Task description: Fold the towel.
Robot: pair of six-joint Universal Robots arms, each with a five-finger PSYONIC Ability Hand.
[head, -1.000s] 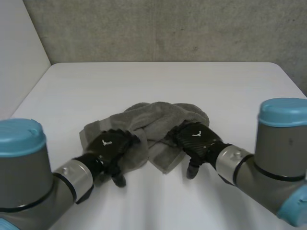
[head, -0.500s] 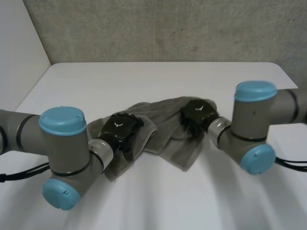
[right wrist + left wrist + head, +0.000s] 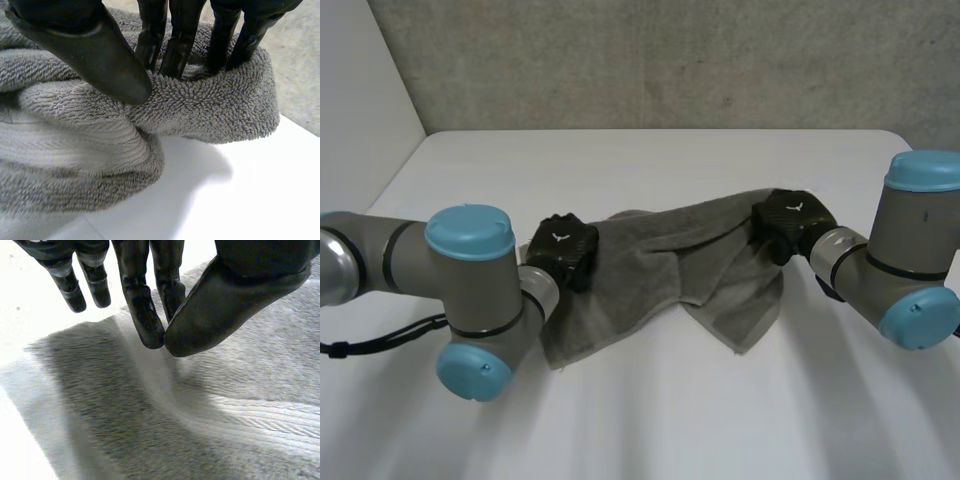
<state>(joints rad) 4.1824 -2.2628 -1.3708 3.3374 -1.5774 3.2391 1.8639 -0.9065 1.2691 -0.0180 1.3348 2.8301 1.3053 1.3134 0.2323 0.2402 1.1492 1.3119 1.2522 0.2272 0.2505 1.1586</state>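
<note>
Left robot hand [image 3: 560, 250]: positioned at the left end of the towel [image 3: 670, 265]. In the left wrist view, the thumb [image 3: 225, 295] and one finger [image 3: 142, 310] are together at their tips, pinching a narrow raised ridge of the towel [image 3: 150, 430]. The remaining fingers point down, straight, just beyond the ridge. Under the palm the cloth is flat. White counter [image 3: 20, 300] is visible past the fingertips.

Right robot hand [image 3: 788, 218]: positioned at the right end of the towel. In the right wrist view, this robot hand [image 3: 90, 45] is clamped on a thick rolled fold of the towel [image 3: 75, 140]. The thumb presses one face of the fold. The fingers [image 3: 175, 45] are sunk into the pile on the opposite face. The fold bulges out past the fingertips, with bare counter [image 3: 240, 190] just beside it.

Towel: grey, located near the middle of the counter [image 3: 670, 170], extended as a wrinkled band from one robot hand to the other. Its lower part lies on the counter in two flaps, one below each robot hand, each ending in a corner toward the near edge.

Arms: the left arm [image 3: 470, 290] enters from the left and the right arm [image 3: 910, 260] from the right, both low over the counter. A grey wall [image 3: 670, 60] stands behind the counter's far edge.
</note>
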